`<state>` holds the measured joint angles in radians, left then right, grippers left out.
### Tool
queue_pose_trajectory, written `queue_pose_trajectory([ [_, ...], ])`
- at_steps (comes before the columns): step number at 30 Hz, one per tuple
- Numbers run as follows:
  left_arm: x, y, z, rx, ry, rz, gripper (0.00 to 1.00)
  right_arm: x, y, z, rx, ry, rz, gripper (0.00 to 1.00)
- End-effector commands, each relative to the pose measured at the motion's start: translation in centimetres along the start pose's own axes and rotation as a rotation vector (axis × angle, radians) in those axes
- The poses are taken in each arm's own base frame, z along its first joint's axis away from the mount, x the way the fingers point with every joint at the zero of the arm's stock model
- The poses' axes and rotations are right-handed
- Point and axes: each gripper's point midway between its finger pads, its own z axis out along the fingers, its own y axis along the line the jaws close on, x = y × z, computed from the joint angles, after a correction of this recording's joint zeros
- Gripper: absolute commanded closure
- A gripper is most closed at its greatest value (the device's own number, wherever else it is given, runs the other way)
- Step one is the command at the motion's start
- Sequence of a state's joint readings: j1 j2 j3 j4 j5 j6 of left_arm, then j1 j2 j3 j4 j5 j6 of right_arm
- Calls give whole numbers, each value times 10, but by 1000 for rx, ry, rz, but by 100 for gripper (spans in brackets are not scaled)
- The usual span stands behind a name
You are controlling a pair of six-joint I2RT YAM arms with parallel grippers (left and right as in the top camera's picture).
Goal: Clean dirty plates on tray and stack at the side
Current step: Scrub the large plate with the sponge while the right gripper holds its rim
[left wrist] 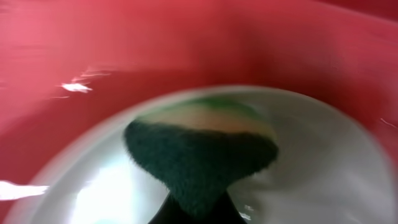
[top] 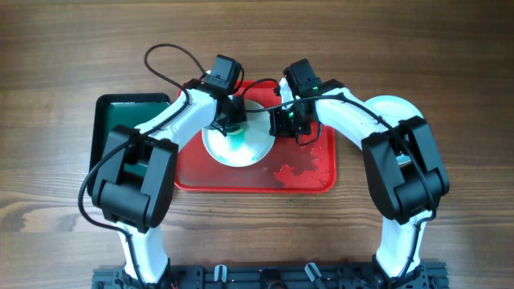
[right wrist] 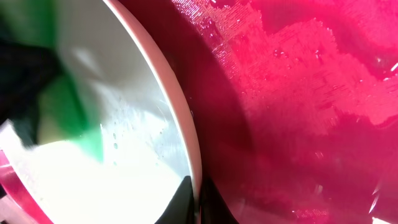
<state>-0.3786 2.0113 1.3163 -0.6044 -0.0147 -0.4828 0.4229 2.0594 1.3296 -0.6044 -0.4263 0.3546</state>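
Note:
A white plate (top: pixel 245 144) lies on the red tray (top: pixel 309 178) with a teal-green streak (top: pixel 238 143) on it. My left gripper (top: pixel 231 122) is shut on a dark green sponge (left wrist: pixel 199 158) with a yellow back and presses it on the plate (left wrist: pixel 323 168). My right gripper (top: pixel 283 122) is shut on the plate's right rim (right wrist: pixel 186 134), one finger on each side. The streak (right wrist: pixel 87 134) and the sponge (right wrist: pixel 22 74) also show in the right wrist view. Another white plate is in view under my right arm.
A dark green tray (top: pixel 112 120) lies left of the red tray, partly under my left arm. Wet patches (top: pixel 299 170) spread over the red tray's right front part (right wrist: pixel 298 81). The wooden table (top: pixel 450 64) surrounds both trays.

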Motion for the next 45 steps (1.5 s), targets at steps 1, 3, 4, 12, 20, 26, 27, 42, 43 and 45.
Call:
queue_pose_trajectory([
  [1,16,71,9,-327,11,-100,96,10,7,7,-36,42,-9,96],
  [3,41,59,10,-244,148,-28,96,10,7,7,-36,41,-9,96],
  [4,57,43,10,-135,242,43,96,10,7,7,-36,41,-10,96],
  [12,89,-52,-19,537,391,369,96,10,7,7,-36,41,-10,96],
  [20,-14,77,11,-290,-83,-154,96,10,7,7,-37,39,-12,96],
  [26,38,79,3,-375,101,-50,96,10,7,7,-37,39,-12,96],
  [27,50,71,3,-341,162,6,96,9,7,7,-37,39,-12,96],
  [42,12,-17,19,42,9,152,96,9,8,7,-39,36,-13,96],
  [43,-4,-2,18,-42,-63,93,96,9,8,7,-38,36,-13,96],
  [45,-22,26,13,-195,-164,6,96,9,8,7,-39,36,-13,96],
])
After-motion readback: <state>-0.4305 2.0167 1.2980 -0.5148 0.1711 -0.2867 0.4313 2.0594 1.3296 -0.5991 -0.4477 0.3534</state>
